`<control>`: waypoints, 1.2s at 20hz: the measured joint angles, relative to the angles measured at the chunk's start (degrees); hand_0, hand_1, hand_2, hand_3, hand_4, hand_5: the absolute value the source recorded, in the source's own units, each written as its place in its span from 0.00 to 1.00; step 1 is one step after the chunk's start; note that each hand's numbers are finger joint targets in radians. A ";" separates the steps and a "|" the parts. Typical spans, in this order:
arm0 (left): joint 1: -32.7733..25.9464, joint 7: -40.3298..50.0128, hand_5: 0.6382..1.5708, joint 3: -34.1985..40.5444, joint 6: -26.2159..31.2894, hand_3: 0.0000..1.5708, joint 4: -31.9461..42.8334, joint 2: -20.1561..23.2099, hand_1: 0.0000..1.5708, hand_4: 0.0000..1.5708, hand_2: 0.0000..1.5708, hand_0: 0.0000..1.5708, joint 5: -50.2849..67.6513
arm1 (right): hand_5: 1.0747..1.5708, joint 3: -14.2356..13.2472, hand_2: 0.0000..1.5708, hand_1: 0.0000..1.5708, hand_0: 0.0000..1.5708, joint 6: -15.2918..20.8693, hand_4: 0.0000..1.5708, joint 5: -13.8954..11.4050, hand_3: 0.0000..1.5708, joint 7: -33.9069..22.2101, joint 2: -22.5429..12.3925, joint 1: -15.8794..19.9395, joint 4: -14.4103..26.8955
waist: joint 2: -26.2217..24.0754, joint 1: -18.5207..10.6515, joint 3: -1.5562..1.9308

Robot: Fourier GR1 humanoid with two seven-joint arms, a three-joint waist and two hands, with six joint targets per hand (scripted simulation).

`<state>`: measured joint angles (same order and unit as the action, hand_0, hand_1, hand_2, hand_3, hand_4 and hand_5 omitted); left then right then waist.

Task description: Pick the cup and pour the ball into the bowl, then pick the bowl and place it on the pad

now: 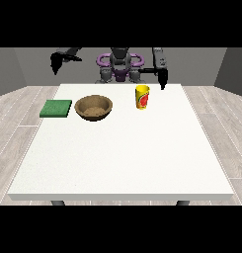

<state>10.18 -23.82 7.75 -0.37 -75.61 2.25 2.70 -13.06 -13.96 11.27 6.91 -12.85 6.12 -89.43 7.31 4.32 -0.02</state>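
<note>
A large white table fills most of the front view, its far edge running just below the robot, which stands small at the top behind it. Grey plank floor shows to either side of the table.

On the far part of the table, left of centre, sits a brown wooden bowl, upright, its opening facing up. Just to its left, apart from it by a narrow gap, a flat green pad lies at the table's left edge. To the right of the bowl, with clear white surface between them, a yellow cup with a red mark on its side stands upright. Whether a ball lies inside the cup cannot be told from this angle.

The hand at the view's right hangs pointing downward near the table's far edge, above and just to the right of the cup, not touching it. Whether its fingers are spread or curled cannot be told.

The hand at the view's left is raised off to the side beyond the table's left corner, well apart from pad and bowl; its fingers too are unclear, and it holds nothing visible.
</note>
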 measured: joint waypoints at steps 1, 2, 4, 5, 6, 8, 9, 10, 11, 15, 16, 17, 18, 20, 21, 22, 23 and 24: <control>0.47 -2.01 0.95 -0.13 -0.89 0.00 2.02 -0.47 0.00 0.00 0.00 0.00 -0.42 | 1.00 0.20 0.00 0.00 0.00 0.07 0.00 -0.28 0.00 0.55 0.24 0.14 0.00 | 0.66 0.52 0.00; 1.38 -3.66 0.95 -0.05 -1.48 0.00 4.18 -0.67 0.00 0.00 0.00 0.00 -0.99 | 1.00 0.30 0.00 0.00 0.00 0.24 0.00 -0.65 0.00 1.14 0.37 0.49 0.16 | 1.23 0.81 0.00; 3.21 -6.17 0.94 0.46 -2.08 0.00 7.76 -0.62 0.00 0.00 0.00 0.00 -0.99 | 1.00 -0.37 0.00 0.00 0.00 -0.70 0.00 -0.36 0.00 3.01 -0.08 1.14 1.87 | 2.49 1.12 0.01; 4.07 -8.35 0.94 0.89 -2.55 0.00 10.06 -0.80 0.00 0.00 0.00 0.00 -1.21 | 1.00 -0.14 0.00 0.00 0.00 -0.94 0.00 -0.19 0.00 2.89 -0.02 1.46 1.69 | 3.22 1.58 0.00; 4.93 -10.24 0.94 1.46 -2.84 0.00 11.84 -0.81 0.00 0.00 0.00 0.00 -1.19 | 1.00 -0.63 0.00 0.00 0.00 -1.87 0.00 0.29 0.00 3.67 -0.64 1.73 2.17 | 4.31 2.08 -0.01; 6.51 -14.02 0.94 2.54 -3.26 0.00 16.38 -0.54 0.00 0.00 0.00 0.00 -1.25 | 1.00 -0.93 0.00 0.00 0.00 -2.54 0.00 0.87 0.00 4.09 -0.85 1.99 2.41 | 5.10 2.66 -0.01; 7.55 -14.67 0.94 2.89 -3.41 0.00 18.45 -0.37 0.00 0.00 0.00 0.00 -1.16 | 1.00 -0.86 0.00 0.00 0.00 -2.73 0.00 0.49 0.00 4.88 -0.67 1.52 3.18 | 4.82 2.66 -0.03; 8.69 -15.35 0.94 3.15 -3.41 0.00 19.79 -0.03 0.00 0.00 0.00 0.00 -1.14 | 1.00 -1.01 0.00 0.00 0.00 -2.66 0.00 -0.05 0.00 6.49 -0.53 1.82 4.31 | 5.50 2.47 -0.01; 9.96 -16.12 0.95 3.58 -3.83 0.00 21.71 0.13 0.00 0.00 0.00 0.00 -1.12 | 1.00 -1.10 0.00 0.00 0.00 -3.05 0.00 0.05 0.00 6.88 -0.69 2.15 5.02 | 5.70 2.55 0.00; 12.89 -20.43 0.95 4.38 -4.44 0.00 28.73 0.47 0.00 0.00 0.00 0.00 -1.28 | 1.00 -1.37 0.00 0.00 0.00 -3.62 0.00 -0.37 0.00 8.68 -0.93 2.73 7.31 | 6.17 2.63 0.00; 13.35 -21.84 0.95 4.57 -4.82 0.00 30.30 0.29 0.00 0.00 0.00 0.00 -1.35 | 1.00 -1.22 0.00 0.00 0.00 -3.87 0.00 -0.59 0.00 9.43 -0.84 2.66 7.65 | 6.53 2.80 0.00; 14.04 -22.77 0.95 4.94 -4.71 0.00 31.69 0.67 0.00 0.00 0.00 0.00 -1.18 | 1.00 -1.63 0.00 0.00 0.00 -4.20 0.00 -0.44 0.00 9.86 -1.25 3.02 8.47 | 6.81 2.70 0.00; 14.76 -23.92 0.95 5.50 -4.41 0.00 33.41 1.11 0.00 0.00 0.00 0.00 -0.87 | 1.00 -1.12 0.00 0.00 0.00 -4.13 0.00 -0.78 0.00 9.89 -0.91 2.60 7.88 | 7.05 3.21 -0.01; 15.76 -24.68 0.95 5.34 -4.90 0.00 35.67 0.92 0.00 0.00 0.00 0.00 -1.10 | 1.00 -1.53 0.00 0.00 0.00 -4.58 0.00 -0.87 0.00 10.32 -1.45 2.99 9.53 | 6.69 2.89 -0.02; 16.48 -25.18 0.99 5.49 -5.42 0.00 36.99 0.83 0.00 0.00 0.00 0.00 -1.11 | 1.00 -1.54 0.00 0.00 0.00 -4.50 0.00 -0.93 0.00 10.20 -1.54 3.37 9.78 | 6.71 2.94 0.00; 17.15 -25.73 0.73 5.60 -5.78 0.00 38.21 0.80 0.00 0.49 0.00 0.00 -1.12 | 1.00 -1.43 0.00 0.00 0.00 -4.10 0.00 -1.15 0.00 10.42 -1.28 3.80 9.98 | 6.83 2.90 0.00; 17.43 -26.34 0.15 5.70 -6.59 0.57 38.99 0.59 0.65 0.93 0.70 0.65 -1.20 | 1.00 -1.65 0.00 0.00 0.00 -4.25 0.00 -1.18 0.00 10.53 -1.62 3.89 10.34 | 6.65 2.98 0.05; 17.20 -26.96 0.70 5.06 -8.31 1.00 39.11 0.75 0.79 0.85 1.00 0.79 -2.51 | 1.00 -1.97 0.00 0.00 0.00 -4.66 0.00 -1.06 0.00 10.82 -2.14 4.02 10.70 | 6.65 3.33 0.15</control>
<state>27.37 -50.78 12.82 -8.68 -36.50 3.01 0.19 -15.03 -18.62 10.22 17.73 -14.99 10.14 -78.73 13.96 7.66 0.13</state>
